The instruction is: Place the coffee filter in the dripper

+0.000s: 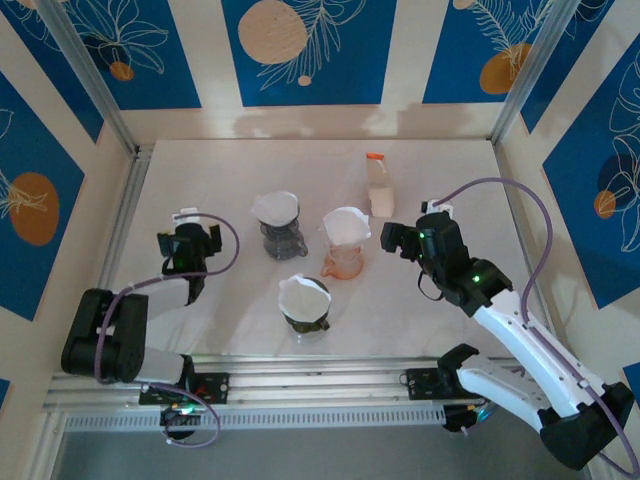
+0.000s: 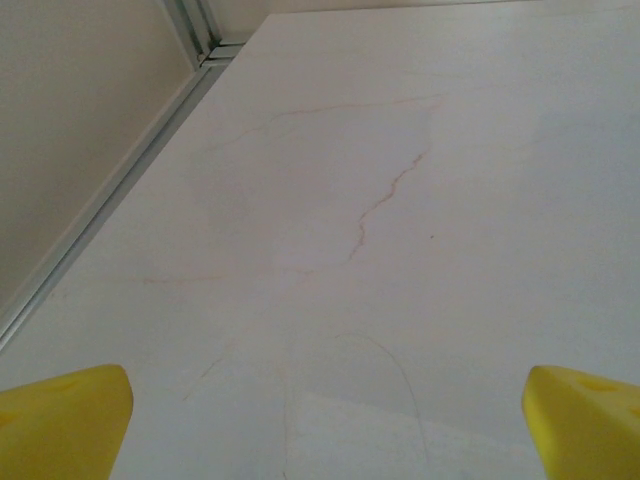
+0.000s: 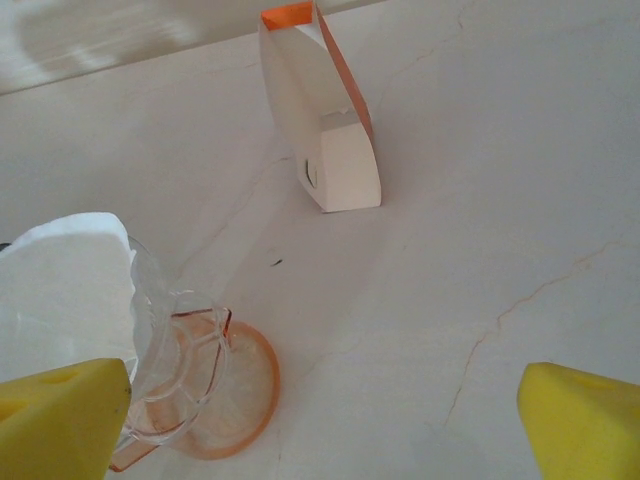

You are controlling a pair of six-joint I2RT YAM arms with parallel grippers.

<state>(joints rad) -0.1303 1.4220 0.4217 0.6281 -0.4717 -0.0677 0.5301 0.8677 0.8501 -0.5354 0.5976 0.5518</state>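
— Firstly, largest item?
— Table (image 1: 240, 170): white, faintly veined. Blue patterned panels (image 1: 300, 50) on the walls around.

— Arms next?
— Right arm (image 1: 520, 340): white, reaching in from near right. Left arm (image 1: 110, 340): black, folded at near left.

— Pincers?
— Right gripper (image 3: 325, 420): yellow fingers spread wide, gripping nothing, just right of pink dripper (image 1: 345, 260). Left gripper (image 2: 325, 425): likewise spread wide, empty, above bare table, well left of grey dripper (image 1: 282, 238).

— Smaller goods?
— Box (image 1: 378, 190): white, orange top, upright, behind pink dripper and apart from it. Drippers, three: grey at centre; pink just right of it; dark dripper (image 1: 305, 315) nearer the bases, apart from both.

— And the filters?
— White paper, three, one seated in each dripper: grey's filter (image 1: 275, 208), pink's filter (image 1: 345, 225), dark's filter (image 1: 303, 293). Rims standing above the lips. Pink's filter also at left edge of right wrist view, beside one yellow finger.
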